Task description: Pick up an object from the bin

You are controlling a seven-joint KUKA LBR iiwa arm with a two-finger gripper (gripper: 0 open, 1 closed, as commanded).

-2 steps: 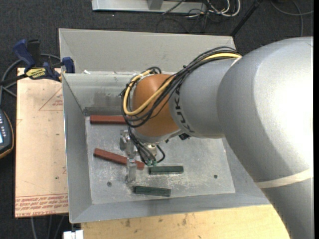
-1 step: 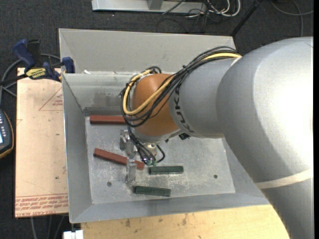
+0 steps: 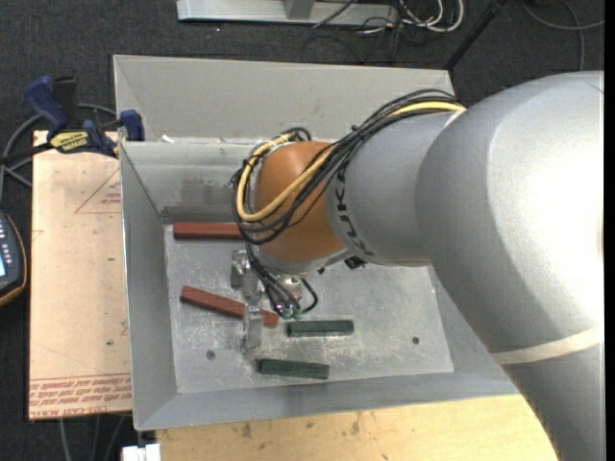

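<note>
Gripper is down at lower centre of the grey metal bin, at the right end of a flat red-brown stick; can't tell how open it is; flat dark green stick just right of it.

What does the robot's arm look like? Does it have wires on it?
Yes, it does! The arm is big, round and silvery grey, like a fat pipe, with black letters printed on it. Near its end is a smooth orange cover shaped like a ball. Black and yellow cables loop over that cover. Below it is a small grey metal gripper with thin coloured wires beside it.
</note>
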